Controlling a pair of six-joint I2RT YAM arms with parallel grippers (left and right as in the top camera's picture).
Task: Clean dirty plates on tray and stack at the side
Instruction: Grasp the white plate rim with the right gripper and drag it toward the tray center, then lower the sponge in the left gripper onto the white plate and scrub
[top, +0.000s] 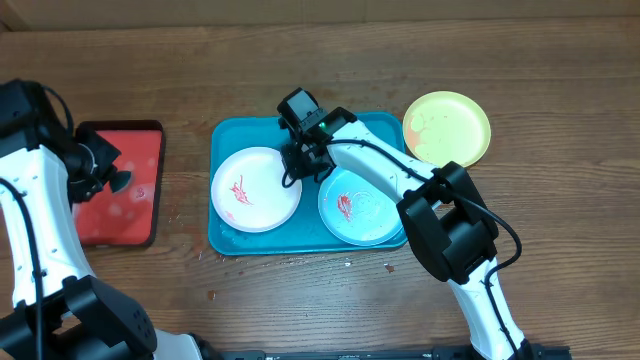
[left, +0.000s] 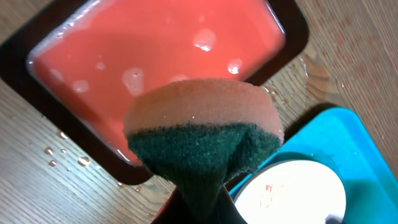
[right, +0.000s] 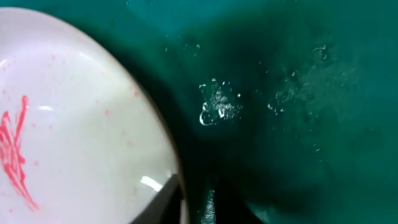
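**A:** Plates (top: 350, 212): three, small, round, plastic. Handling?

**B:** Light and stiff, I'd judge. They're wet and sauce-smeared, so likely slippery. Take them by the raised rim, not the slick middle.

**A:** Locations, nearest first?

**B:** Teal plate (top: 345, 218): front right of the blue tray (top: 240, 135), red smear inside. White plate (top: 255, 188): left half of the same tray, red smear too. Yellow-green plate (top: 447, 127): off the tray, on the table (top: 540, 60) by its far right corner, faint orange patches.

**A:** Anything else in the trays?

**B:** Blue tray: water beads on the bare floor. Red tray (top: 130, 150), well to the left: a wet, shiny film.

**A:** Grippers?

**B:** Right gripper (top: 300, 160): down at the white plate's far right rim. Its fingertips seem to sit either side of the edge, but I cannot tell whether they are clamped or loose. Left gripper (top: 112, 178): over the red tray, jaws tight on a sponge (left: 205, 134), green scrub side nearest the jaws.
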